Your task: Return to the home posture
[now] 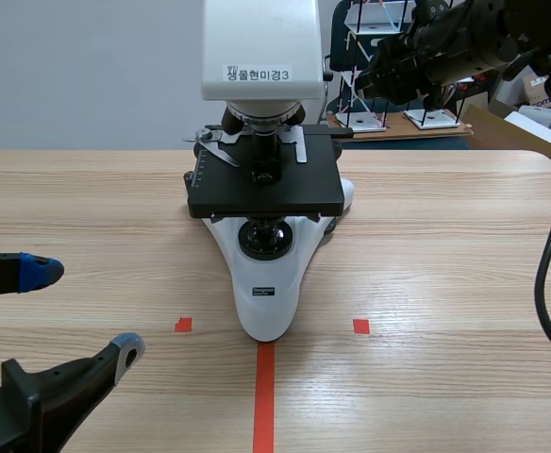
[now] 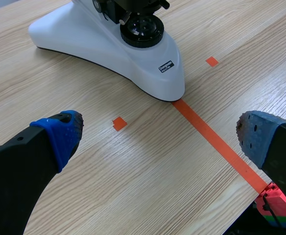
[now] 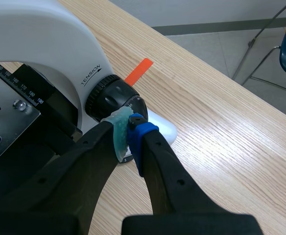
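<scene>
Judging from how the arms lie, the return to the home posture appears half done at most. The left pincer (image 1: 82,311) is held low over the near left corner of the worktop (image 1: 445,283), released, its two pads spread wide with nothing between them; that arm could be taken as already parked, though the home posture itself is not shown anywhere. The right pincer (image 3: 129,122) is clenched, its pads pressed together on nothing that can be seen, and it is placed right at the focus knob (image 3: 114,100) on the side of the microscope (image 1: 266,283). The right arm is seen raised across the far right of the scene view, so its withdrawal from the instrument and its lowering toward the near right corner are judged to be what is left.

The microscope is set at the middle of the worktop, its white foot resting on the far end of the orange tape line (image 1: 264,396) that runs in from the near edge.

Whether the right pads actually touch the knob or sit just beside it cannot be told. In the scene view the right fingertips are lost against the dark arm. The eyepieces are cut off, and most of the left arm is out of view.
</scene>
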